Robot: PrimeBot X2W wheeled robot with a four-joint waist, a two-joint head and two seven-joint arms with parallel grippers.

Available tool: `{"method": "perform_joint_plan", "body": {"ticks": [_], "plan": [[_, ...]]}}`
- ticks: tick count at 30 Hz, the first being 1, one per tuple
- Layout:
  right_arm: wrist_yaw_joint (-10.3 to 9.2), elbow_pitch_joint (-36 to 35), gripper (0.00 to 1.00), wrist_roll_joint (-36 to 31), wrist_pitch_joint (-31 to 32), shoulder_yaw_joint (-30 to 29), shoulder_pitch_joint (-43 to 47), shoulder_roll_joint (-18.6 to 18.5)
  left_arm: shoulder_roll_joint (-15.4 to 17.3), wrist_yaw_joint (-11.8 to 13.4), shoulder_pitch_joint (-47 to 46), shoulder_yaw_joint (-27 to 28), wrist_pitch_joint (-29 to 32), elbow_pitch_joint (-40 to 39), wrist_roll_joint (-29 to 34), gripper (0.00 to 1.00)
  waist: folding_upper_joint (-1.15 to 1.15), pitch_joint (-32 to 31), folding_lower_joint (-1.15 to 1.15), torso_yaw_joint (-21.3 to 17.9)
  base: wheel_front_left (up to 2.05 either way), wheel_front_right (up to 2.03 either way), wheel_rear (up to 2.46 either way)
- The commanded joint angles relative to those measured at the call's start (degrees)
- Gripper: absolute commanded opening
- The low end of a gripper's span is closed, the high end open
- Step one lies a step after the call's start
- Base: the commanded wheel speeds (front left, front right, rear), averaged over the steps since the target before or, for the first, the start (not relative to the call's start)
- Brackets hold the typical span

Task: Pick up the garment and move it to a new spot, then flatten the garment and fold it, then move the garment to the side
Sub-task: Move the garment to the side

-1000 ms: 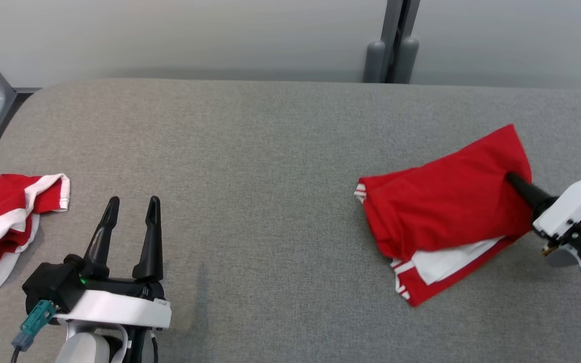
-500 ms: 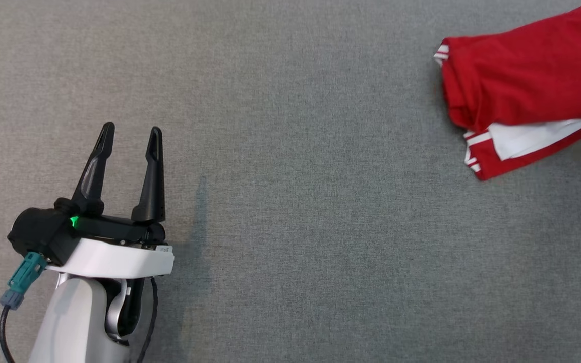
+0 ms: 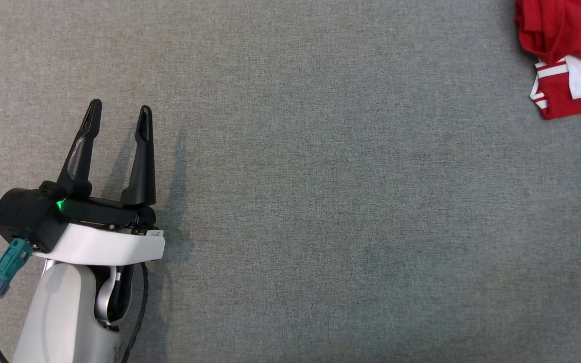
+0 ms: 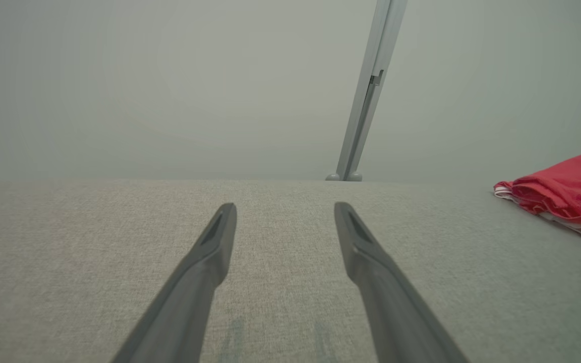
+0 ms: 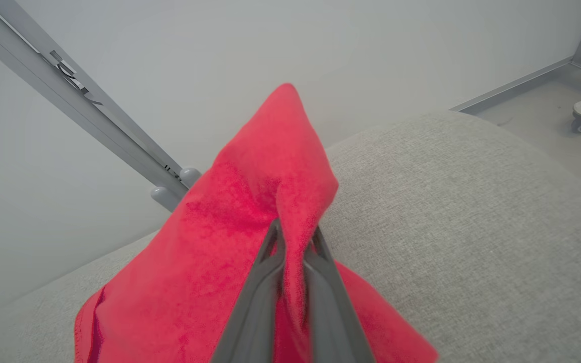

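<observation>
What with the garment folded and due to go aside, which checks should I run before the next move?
1. Right hand shut on garment: ok.
2. Left hand open, apart from garment: ok.
3. Garment's lower layers resting on table: ok.
4. Whole fold intact: cannot tell; the head view cuts most of it off.
5. Room left before the table edge: cannot tell.

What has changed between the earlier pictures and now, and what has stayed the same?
The head camera has moved, so the whole view shifted. Beyond that, the folded red garment seems to have slid toward the robot's right, away from the left tool, pulled by the right tool. Unchanged: right tool shut on the garment, left tool open and empty.
</observation>
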Motion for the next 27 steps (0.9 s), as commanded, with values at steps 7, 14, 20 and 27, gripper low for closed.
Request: {"method": "perform_joint_plan", "body": {"ticks": [7, 14, 20, 27], "plan": [[0.14, 6.0, 0.33, -0.9, -4.8, 1.0, -2.7, 0.1, -0.2, -0.1, -1.2, 0.0, -0.1, 0.6, -0.4, 1.0, 0.0, -0.6, 0.0, 0.3, 0.0, 0.0, 0.0], [0.14, 8.8, 1.0, -3.2, -8.2, 3.9, -3.4, 0.1, -0.5, -0.1, -0.1, 0.0, -0.1, 1.7, -0.8, 1.0, 0.0, -3.1, 0.0, 0.4, 0.0, 0.0, 0.0], [0.14, 8.4, 1.0, -6.1, -12.5, 8.2, -1.9, 0.4, -1.0, -0.1, 2.0, 0.5, -0.1, 2.8, -1.0, 1.0, 0.0, -8.8, 0.0, 0.1, 0.0, 0.0, 0.0], [0.13, 2.1, 1.0, -5.8, -15.8, 13.6, 2.8, 2.4, -1.4, -0.1, 6.2, 1.8, -0.1, 4.4, -0.9, 1.0, 0.0, -17.4, 0.0, -0.6, 0.0, 0.0, 0.0]]}}
